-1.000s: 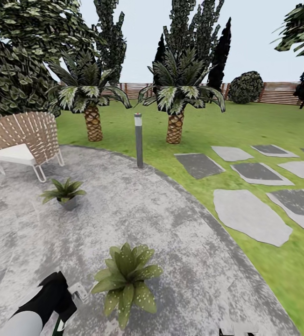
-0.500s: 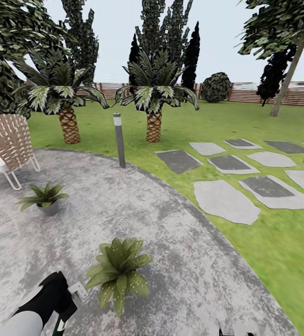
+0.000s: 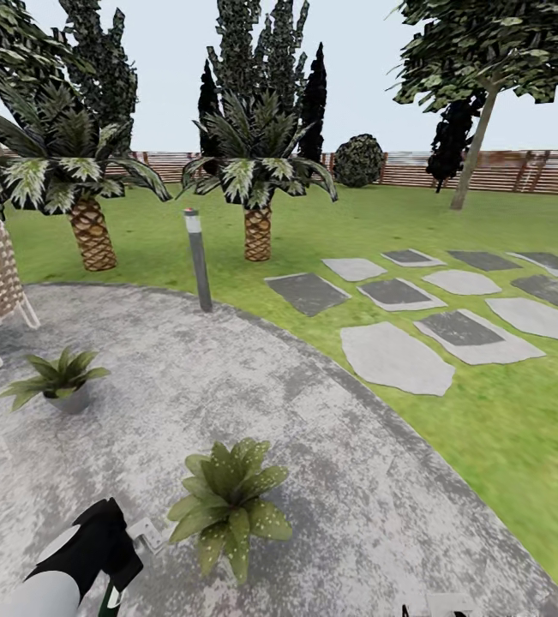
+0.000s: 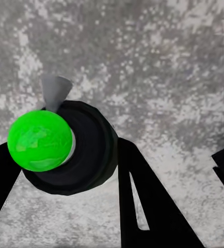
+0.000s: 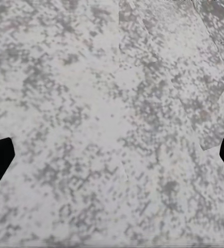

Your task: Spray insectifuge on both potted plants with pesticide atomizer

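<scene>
The left gripper [image 4: 117, 170] is gripping the sprayer bottle [image 4: 70, 150] (its top looks bright green in the wrist view) above the grey paving [image 3: 313, 446]. The near potted plant [image 3: 227, 506], flecked with white specks, is sitting just beside that arm, the far potted plant [image 3: 56, 381] farther off. The right gripper's [image 5: 112, 155] fingers are standing wide apart, holding nothing.

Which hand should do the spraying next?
Left. The left hand grips the spray bottle, low beside the nearer potted plant. The right hand is open and empty over the paving.
</scene>
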